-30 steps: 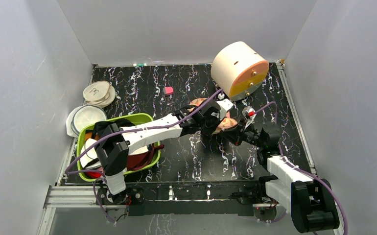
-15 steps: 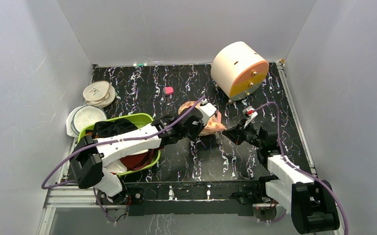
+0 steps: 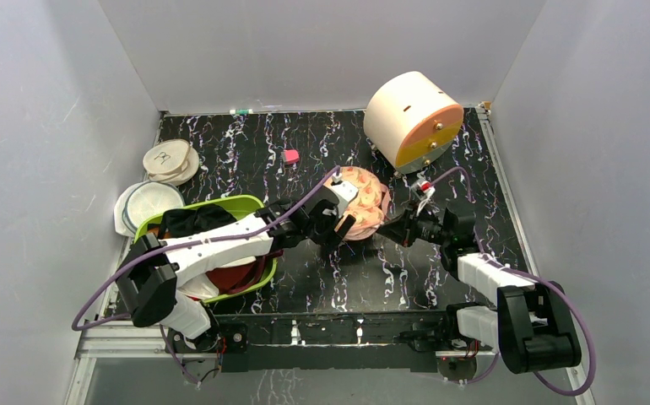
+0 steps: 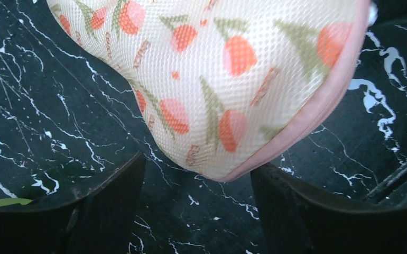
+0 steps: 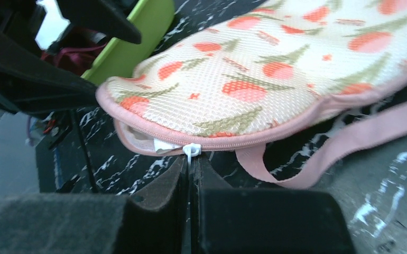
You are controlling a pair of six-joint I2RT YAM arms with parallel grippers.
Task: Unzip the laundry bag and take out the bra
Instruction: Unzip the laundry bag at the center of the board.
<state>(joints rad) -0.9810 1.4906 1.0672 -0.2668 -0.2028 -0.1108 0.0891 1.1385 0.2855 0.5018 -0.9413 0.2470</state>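
The bag lies about in the middle of the tabletop, right of the green basin and nearer than the drum. The left gripper is at the left near side of the bag and it is open. In its wrist view the two fingers stand wide apart, with the rounded end of the bag between them and a little above; I cannot tell if they touch it. The right gripper is at the right near edge of the bag. It is closed on the small white pull of the pink zipper. Left of the pull the zipper is open a little and some white cloth shows in the gap; what it is I cannot tell. A pink strap loops from the bag's edge onto the tabletop.
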